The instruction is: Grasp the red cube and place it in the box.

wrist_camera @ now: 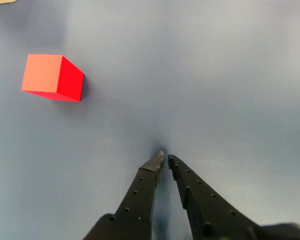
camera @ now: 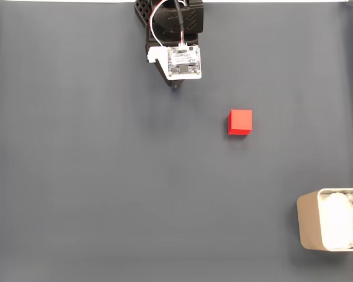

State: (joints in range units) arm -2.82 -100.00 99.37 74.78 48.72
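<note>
My gripper (wrist_camera: 165,159) hangs low over the grey surface (wrist_camera: 230,75), jaws drawn together with only a sliver between the tips, holding nothing. The cube (wrist_camera: 52,77) sits ahead of me and off to the left in the wrist view, well apart from my fingertips (wrist_camera: 157,159). In the fixed view it lies to the right of my gripper (camera: 175,84) and a little lower in the picture, alone on open surface. The box (camera: 309,226) is far beyond the cube (camera: 240,122), at the bottom right corner there, cut off by the frame edge, white lumpy stuff inside.

Handling, as I judge it: the cube looks rigid, light, with flat plain faces and sharp edges, nothing fragile. Smooth faces may slip a bit, so I want two opposite side faces, square between my jaws, near mid-height. It sits turned at an angle to me in the wrist view, so I'd need to open wide and rotate to line up.

Writing: none on the cube or box. The white board (camera: 184,61) on my wrist carries small print, too fine to read.
</note>
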